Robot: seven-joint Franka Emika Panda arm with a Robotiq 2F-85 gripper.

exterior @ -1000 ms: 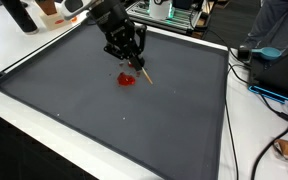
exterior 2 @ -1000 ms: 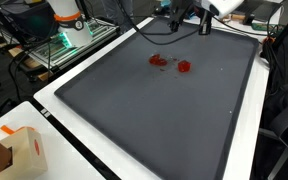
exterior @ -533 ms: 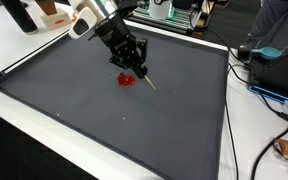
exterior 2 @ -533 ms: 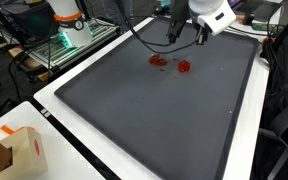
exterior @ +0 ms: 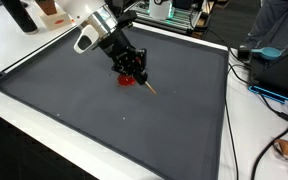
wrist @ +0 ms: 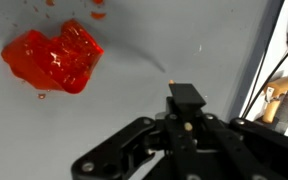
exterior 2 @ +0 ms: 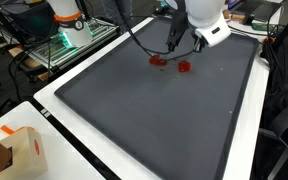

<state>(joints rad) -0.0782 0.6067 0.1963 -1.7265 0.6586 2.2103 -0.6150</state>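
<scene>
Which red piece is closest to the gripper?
The red piece on the right in an exterior view, almost under the gripper, which holds a stick. The other red piece lies farther to the side.

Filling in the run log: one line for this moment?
claw: shut on thin stick | position: low beside red chunk | nearby: red bits | surface: dark mat

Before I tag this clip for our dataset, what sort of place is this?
Probably a robotics lab: a gripper holds a stick over a dark mat, with cables and lit electronics alongside.
</scene>
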